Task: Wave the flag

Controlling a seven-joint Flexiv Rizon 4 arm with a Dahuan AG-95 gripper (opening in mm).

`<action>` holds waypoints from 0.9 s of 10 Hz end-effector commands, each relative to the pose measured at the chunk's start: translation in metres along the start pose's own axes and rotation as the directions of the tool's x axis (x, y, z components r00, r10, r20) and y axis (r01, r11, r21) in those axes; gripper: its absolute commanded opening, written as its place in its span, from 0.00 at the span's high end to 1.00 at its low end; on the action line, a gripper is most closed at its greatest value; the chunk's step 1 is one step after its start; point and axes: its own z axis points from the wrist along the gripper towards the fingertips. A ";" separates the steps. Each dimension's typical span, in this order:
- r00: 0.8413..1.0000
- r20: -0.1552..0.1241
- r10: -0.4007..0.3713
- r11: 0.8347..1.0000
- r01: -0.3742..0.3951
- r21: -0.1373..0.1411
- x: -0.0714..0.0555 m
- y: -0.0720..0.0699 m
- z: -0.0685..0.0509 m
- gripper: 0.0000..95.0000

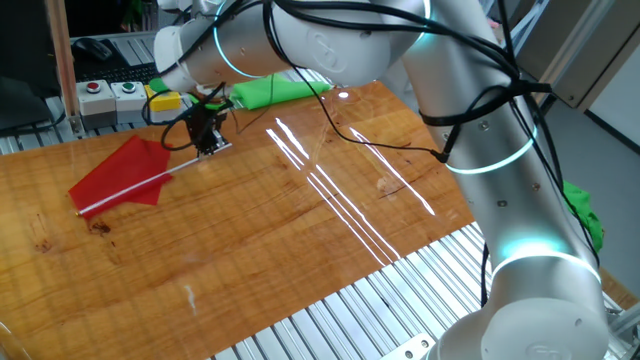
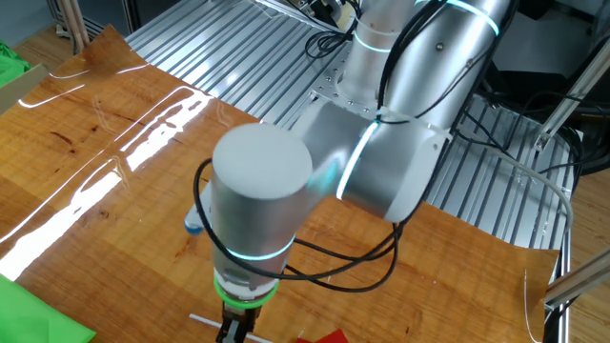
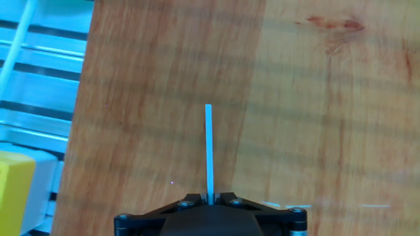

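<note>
Nearby, the gripper [image 1: 208,140] is clamped on the stick of the flag [image 1: 125,176], whose red cloth lies on the desk [image 1: 300,230]. Behind it sit a green cloth [image 1: 272,91] and a yellow block [image 1: 165,101].

Shiny brown wooden table [image 1: 300,250], green cloth [image 1: 272,91] at its far edge, yellow block [image 1: 165,102] near the cloth, grey box with red and green buttons [image 1: 110,92], ribbed metal base [image 1: 340,320] below the table

Green cloth [image 1: 272,91], yellow block [image 1: 165,102] crowd pincer [image 1: 209,146] rear; tabletop [image 1: 300,230] front open.
</note>
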 end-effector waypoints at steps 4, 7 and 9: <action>0.985 -0.049 -0.165 0.985 0.167 0.032 0.005 0.008 -0.031 1.00; 0.933 -0.044 -0.358 0.933 0.359 0.029 0.005 0.012 -0.066 1.00; 0.842 -0.045 -0.538 0.841 0.539 0.040 0.001 0.011 -0.099 1.00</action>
